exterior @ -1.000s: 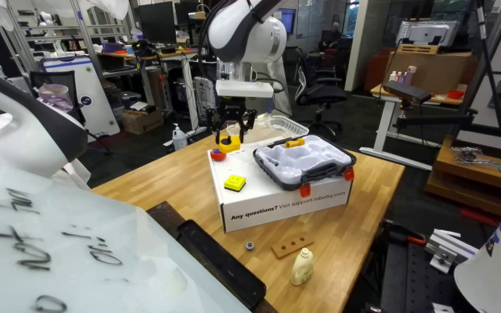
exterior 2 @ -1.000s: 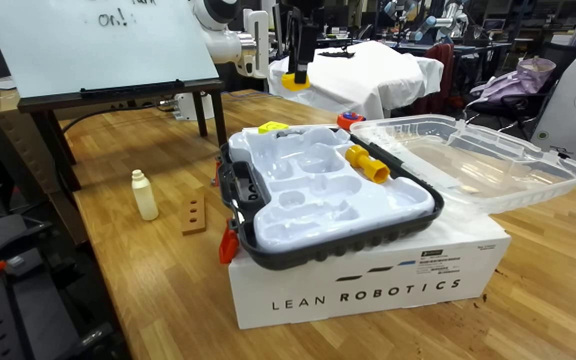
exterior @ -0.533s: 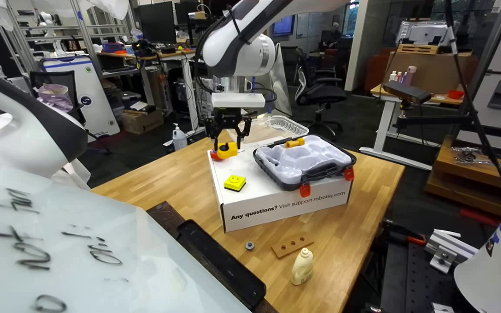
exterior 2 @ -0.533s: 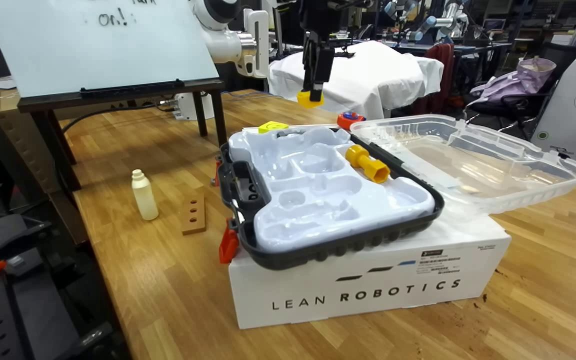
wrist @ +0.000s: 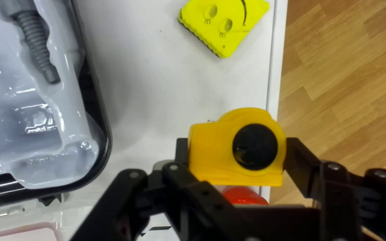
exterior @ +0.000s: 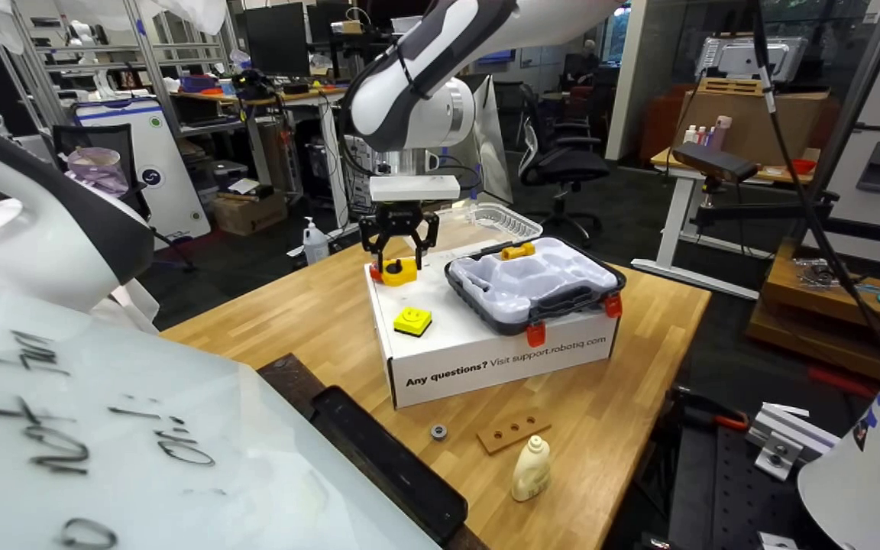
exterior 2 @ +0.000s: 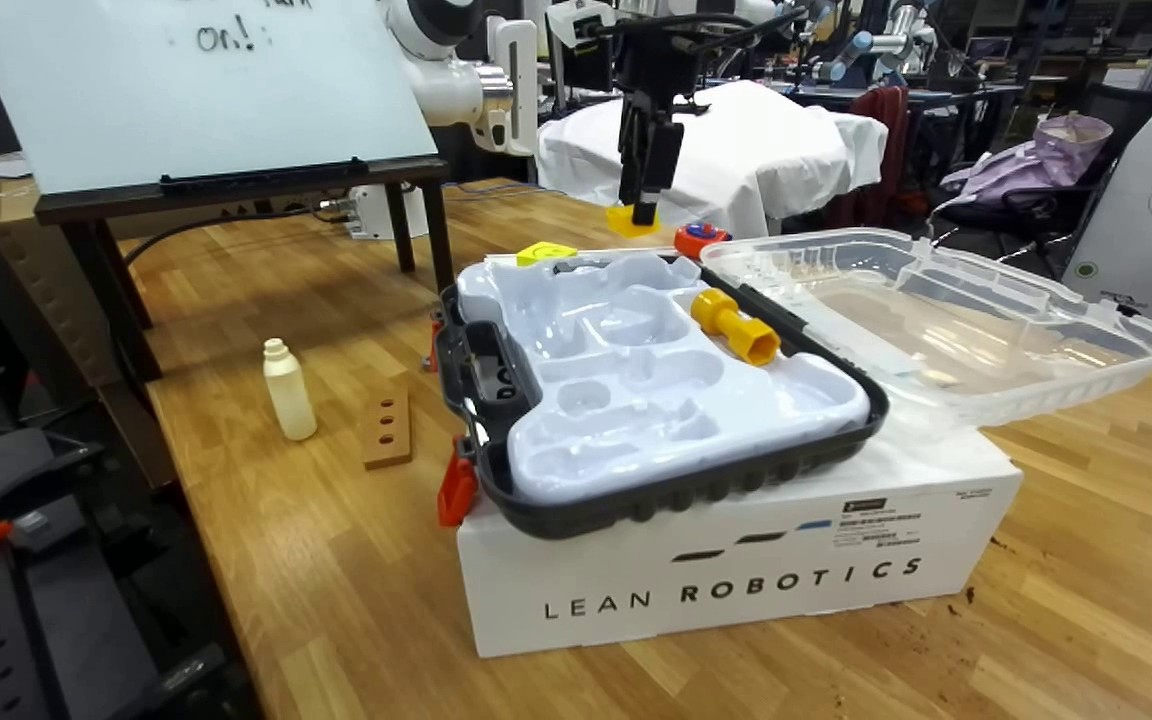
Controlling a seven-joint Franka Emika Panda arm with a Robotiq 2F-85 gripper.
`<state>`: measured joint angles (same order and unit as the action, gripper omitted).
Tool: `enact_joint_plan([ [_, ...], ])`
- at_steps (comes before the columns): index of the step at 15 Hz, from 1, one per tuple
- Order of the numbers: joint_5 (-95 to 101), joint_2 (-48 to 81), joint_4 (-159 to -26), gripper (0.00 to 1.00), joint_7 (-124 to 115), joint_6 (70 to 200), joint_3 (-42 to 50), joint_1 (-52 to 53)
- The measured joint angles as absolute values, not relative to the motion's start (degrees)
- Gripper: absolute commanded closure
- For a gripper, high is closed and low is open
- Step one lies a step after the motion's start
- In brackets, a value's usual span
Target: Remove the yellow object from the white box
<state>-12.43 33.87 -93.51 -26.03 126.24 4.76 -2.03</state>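
Glossy plastic gleams before you in the pale tray point(exterior 2: 656, 372) and the yellow piece point(exterior 2: 734, 328), against the clear plastic lid point(exterior 2: 1086, 388) and the matt cardboard of the carton point(exterior 2: 586, 560). Your tape measure point(wrist: 235, 147) is smooth plastic, your tool point(wrist: 238, 153) matt, the tabletop point(exterior 2: 366, 580) lightly glossy wood, the sheet point(exterior 2: 766, 150) creased cloth.

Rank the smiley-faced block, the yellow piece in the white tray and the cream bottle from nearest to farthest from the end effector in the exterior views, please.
From the end effector, in both exterior views:
1. Smiley-faced block: on top of the white carton.
2. Yellow piece: inside the white tray.
3. Cream bottle: down on the table, off the carton.
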Motion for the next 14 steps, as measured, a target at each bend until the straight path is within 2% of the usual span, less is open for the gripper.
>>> enact_joint_plan([
  [14,-12.44,36.51,-92.41,0.54,-26.03,123.34,5.26,-2.08],
])
